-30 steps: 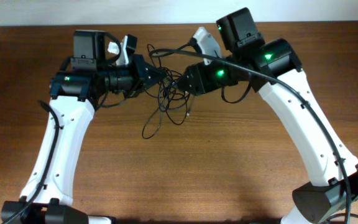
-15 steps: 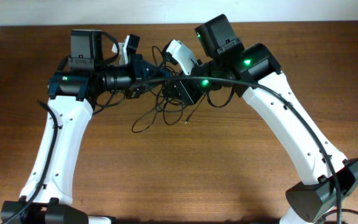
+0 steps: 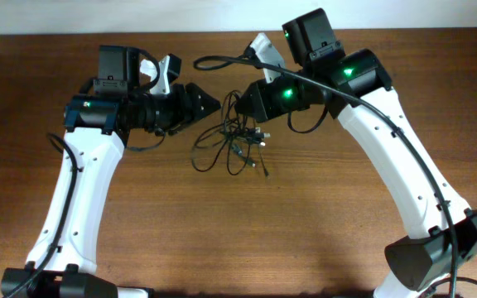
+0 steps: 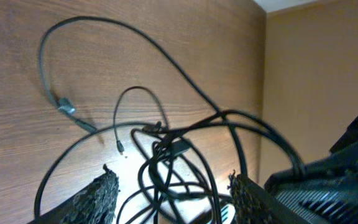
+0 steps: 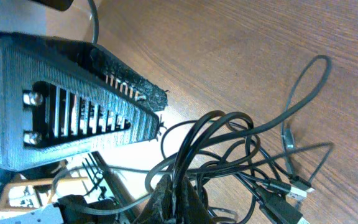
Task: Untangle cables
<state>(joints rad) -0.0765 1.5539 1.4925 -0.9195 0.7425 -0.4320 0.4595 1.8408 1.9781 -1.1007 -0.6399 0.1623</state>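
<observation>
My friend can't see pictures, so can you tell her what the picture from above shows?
A messy tangle of thin black cables hangs above a wooden table between two robot hands. The right hand pinches the top of the tangle, and the left hand is open just beside it, holding nothing.

This looks like a robotics lab bench rather than a home or shop. A left arm (image 3: 77, 207) and a right arm (image 3: 396, 165), both white, stand at the near edge of a brown wood-grain table (image 3: 305, 232), with green status lights (image 3: 287, 93) on their black joints (thick wiring runs along each). A knot of thin black cables (image 3: 240, 132) hangs from the right arm above the wood. A plain white wall (image 3: 222, 12) runs behind, and a beige wall (image 4: 322, 62) shows in the left wrist view.
</observation>
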